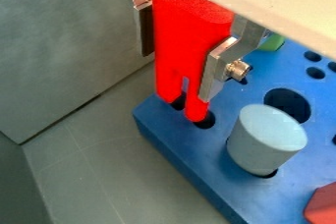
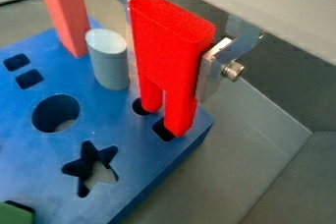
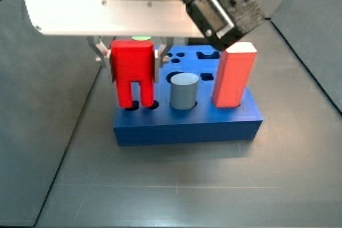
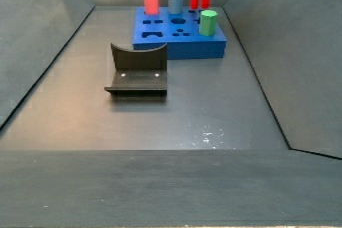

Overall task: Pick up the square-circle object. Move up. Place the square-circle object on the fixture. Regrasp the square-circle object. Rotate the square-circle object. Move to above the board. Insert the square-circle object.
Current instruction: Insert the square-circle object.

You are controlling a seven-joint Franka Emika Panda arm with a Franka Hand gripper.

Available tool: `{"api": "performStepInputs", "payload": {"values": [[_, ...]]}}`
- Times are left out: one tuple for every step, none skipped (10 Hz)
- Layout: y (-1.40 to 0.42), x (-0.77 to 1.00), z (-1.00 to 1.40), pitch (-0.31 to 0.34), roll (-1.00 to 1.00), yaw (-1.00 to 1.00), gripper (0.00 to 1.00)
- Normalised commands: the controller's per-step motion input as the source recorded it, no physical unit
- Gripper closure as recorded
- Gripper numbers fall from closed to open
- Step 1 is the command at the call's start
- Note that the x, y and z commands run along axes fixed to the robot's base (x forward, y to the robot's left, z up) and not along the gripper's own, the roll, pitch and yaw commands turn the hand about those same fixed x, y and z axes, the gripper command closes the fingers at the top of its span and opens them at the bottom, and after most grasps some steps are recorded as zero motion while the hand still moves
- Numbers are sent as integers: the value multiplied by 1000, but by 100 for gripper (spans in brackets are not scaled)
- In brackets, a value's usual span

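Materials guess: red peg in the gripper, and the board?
Square-circle object, held upright in the gripper over the board's corner holes: likely plastic, matte, uniform bright red. Board: likely plastic too, solid blue, slight sheen, crisp cut holes.

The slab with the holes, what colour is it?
Blue; the slab shows best in a side view.

pincer (image 1: 184, 41) around square-circle object (image 1: 184, 46), legs just above board (image 1: 217, 169)
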Motion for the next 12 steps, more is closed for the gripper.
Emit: {"api": "performStepInputs", "payload": {"values": [[-51, 149, -700, -83, 7, 271, 100], [-26, 291, -357, -1, 0, 154, 100], [0, 254, -23, 11, 24, 0, 100], [0, 117, -11, 20, 40, 0, 100], [0, 26, -9, 20, 41, 0, 100], [6, 0, -17, 10, 41, 0, 100], [60, 0, -183, 13, 59, 26, 100], [109, 0, -223, 27, 89, 71, 100], [97, 6, -94, 29, 54, 46, 100], [46, 0, 0, 4, 3, 0, 100], [0, 0, -49, 0, 17, 0, 100], [0, 29, -234, 0, 90, 0, 100]]}}
